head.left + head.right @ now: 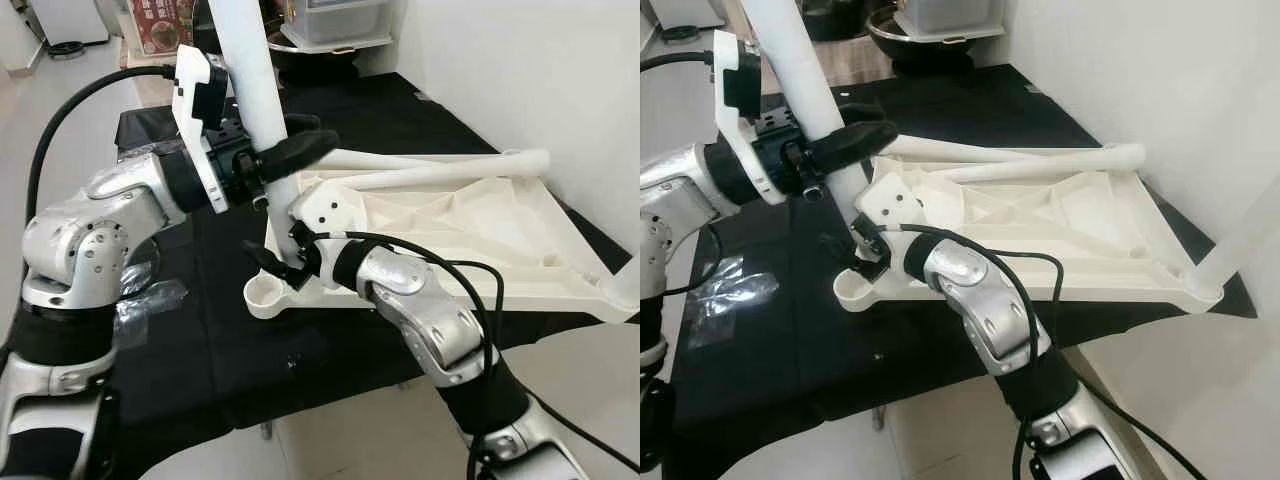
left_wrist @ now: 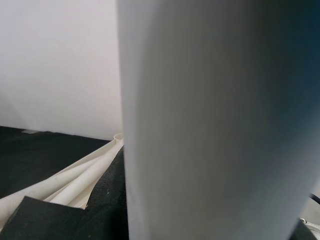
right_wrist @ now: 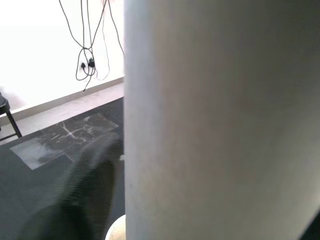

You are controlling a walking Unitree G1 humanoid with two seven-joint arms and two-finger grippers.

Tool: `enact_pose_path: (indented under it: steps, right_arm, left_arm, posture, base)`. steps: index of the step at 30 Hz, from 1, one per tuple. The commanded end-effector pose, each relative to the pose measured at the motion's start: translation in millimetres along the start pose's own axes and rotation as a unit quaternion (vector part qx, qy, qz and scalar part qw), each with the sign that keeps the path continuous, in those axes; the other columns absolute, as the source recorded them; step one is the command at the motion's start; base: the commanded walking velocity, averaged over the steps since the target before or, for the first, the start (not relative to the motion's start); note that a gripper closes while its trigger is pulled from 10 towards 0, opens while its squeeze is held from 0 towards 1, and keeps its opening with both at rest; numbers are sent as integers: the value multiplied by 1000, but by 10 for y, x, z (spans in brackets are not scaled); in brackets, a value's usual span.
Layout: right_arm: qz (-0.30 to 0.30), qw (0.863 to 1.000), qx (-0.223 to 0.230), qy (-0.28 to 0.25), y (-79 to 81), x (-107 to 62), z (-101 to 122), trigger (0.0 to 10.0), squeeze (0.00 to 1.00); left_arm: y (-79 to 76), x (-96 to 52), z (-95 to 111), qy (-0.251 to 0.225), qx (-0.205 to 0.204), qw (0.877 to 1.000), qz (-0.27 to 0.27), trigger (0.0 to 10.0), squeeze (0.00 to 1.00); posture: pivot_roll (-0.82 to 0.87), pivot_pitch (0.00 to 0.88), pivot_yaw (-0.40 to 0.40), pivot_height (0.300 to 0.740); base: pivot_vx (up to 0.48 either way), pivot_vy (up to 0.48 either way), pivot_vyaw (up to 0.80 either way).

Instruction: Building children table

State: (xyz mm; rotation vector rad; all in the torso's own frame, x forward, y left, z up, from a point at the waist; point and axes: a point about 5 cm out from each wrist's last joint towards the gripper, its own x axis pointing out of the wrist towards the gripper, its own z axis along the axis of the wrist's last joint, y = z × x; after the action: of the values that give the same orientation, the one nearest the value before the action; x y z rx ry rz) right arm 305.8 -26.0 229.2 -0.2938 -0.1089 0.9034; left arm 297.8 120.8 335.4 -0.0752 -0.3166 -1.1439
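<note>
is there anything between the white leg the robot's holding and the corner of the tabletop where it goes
Nothing visible. The left gripper is closed around the white leg, held nearly upright, and its lower end is still in the air above the corner of the upturned tabletop. The right gripper is well above the same corner, around the leg's lower end.

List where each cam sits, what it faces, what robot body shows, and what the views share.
Left eye: on the head, looking forward and down at the upturned white plastic tabletop on black cloth; both silver arms show.
Right eye: same head, same scene; left hand wraps the upright white round table leg, right hand sits at its base.
Left wrist: on the left arm, facing that leg close up.
Right wrist: on the right arm, facing the same leg.
Shared: all four show the leg.
</note>
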Motion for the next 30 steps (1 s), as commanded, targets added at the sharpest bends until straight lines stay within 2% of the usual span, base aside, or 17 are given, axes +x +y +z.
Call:
enact_pose_path:
  steps: [1,5,12,13,14,15,19,21,23,25,26,27,30]
  right_arm:
    - [38,999,1,10,176,113,5,0,0]
    - [27,999,13,15,133,103,-5,0,0]
    - [27,999,16,19,149,103,-20,0,0]
    - [26,999,17,19,153,104,-22,0,0]
    - [26,999,17,19,153,104,-22,0,0]
    - [23,999,17,17,150,102,-24,0,0]
    - [18,1000,18,16,134,95,-26,0,0]
    - [0,1000,22,15,75,75,-42,0,0]
    - [-31,999,33,14,-19,49,-59,0,0]
    - [-85,995,50,4,-182,-7,-70,0,0]
    - [-85,995,50,4,-182,-7,-70,0,0]
    - [-149,986,70,-8,-387,-95,-80,0,0]
    - [-186,979,86,-16,-512,-158,-85,0,0]
  left_arm:
    - [-273,214,-30,-20,-30,994,-107,0,0]
    - [-284,232,-35,-19,-29,993,-114,0,0]
    - [-298,262,-34,-23,-23,993,-117,0,0]
    - [-286,274,-28,-31,-19,993,-108,10000,525]
    - [-286,274,-28,-31,-19,993,-108,10000,525]
    - [-258,283,-12,-43,-24,994,-98,10000,1000]
    - [-229,281,15,-56,-30,994,-88,10000,1000]
    - [-125,250,94,-87,-41,994,-48,10000,1000]
    - [-3,172,192,-114,-46,992,-12,10000,1000]
    - [136,-7,299,-141,-57,988,24,10000,1000]
    - [136,-7,299,-141,-57,988,24,10000,1000]
    - [204,-194,381,-158,-56,984,53,10000,1000]
    - [214,-275,410,-160,-48,983,70,10000,1000]
  posture:
    - [-41,57,-3,740]
    - [-42,59,1,740]
    - [-40,58,2,740]
    - [-41,57,2,740]
    - [-41,57,2,740]
    - [-42,57,1,740]
    - [-44,57,-2,740]
    - [-47,56,-5,740]
    - [-49,60,-3,740]
    - [-51,62,-1,740]
    - [-51,62,-1,740]
    - [-44,67,-1,740]
    - [-39,69,-4,740]
  base:
    - [0,0,0]
    - [0,0,0]
    - [0,0,0]
    - [0,0,0]
    - [0,0,0]
    - [0,0,0]
    - [0,0,0]
    - [0,0,0]
    - [0,0,0]
    - [0,0,0]
    - [0,0,0]
    - [0,0,0]
    - [0,0,0]
